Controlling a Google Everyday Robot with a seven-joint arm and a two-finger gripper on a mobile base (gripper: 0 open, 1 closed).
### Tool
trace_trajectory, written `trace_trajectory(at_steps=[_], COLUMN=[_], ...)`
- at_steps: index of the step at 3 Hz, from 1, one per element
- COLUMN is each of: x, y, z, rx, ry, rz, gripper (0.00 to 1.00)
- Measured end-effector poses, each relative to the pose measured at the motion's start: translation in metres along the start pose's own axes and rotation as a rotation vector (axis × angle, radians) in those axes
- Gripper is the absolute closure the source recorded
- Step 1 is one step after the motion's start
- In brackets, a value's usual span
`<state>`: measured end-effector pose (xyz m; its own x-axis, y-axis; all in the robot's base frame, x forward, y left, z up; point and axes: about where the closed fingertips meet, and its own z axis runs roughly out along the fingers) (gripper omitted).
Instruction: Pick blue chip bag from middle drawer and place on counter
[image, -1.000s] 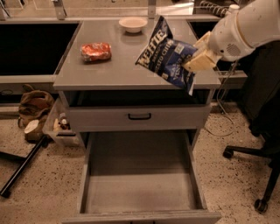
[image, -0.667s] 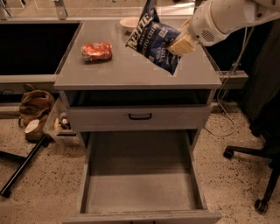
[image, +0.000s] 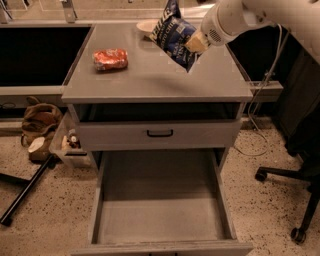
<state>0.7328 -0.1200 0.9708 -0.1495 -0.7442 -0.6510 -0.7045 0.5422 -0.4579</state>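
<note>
My gripper (image: 196, 43) is shut on the blue chip bag (image: 173, 34) and holds it tilted in the air above the back right part of the counter (image: 150, 80). The bag is dark blue and glossy with white lettering. Its lower corner hangs a little above the counter top. My white arm (image: 250, 15) comes in from the upper right. The middle drawer (image: 160, 210) is pulled out wide below, and its grey floor is bare.
An orange-red foil snack bag (image: 110, 59) lies on the counter's left side. A white bowl (image: 147, 26) sits at the counter's back edge behind the blue bag. A closed drawer front with a black handle (image: 160, 133) is above the open drawer. An office chair base (image: 295, 200) stands at right.
My gripper has carried the blue chip bag back and to the left, from over the counter's front right edge to above its back part.
</note>
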Motion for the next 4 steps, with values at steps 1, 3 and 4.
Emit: trace_trajectory(at_steps=[1,3,4], x=[0.027,0.073,0.073], y=[-0.01,0.016,0.016], z=[0.038,0.089,0.089], rx=[-0.027,-0.151,-0.151], ry=[0.052,0.123,0.123], rz=[0.058,0.104,0.104], gripper=[1.0,0.81,0.58])
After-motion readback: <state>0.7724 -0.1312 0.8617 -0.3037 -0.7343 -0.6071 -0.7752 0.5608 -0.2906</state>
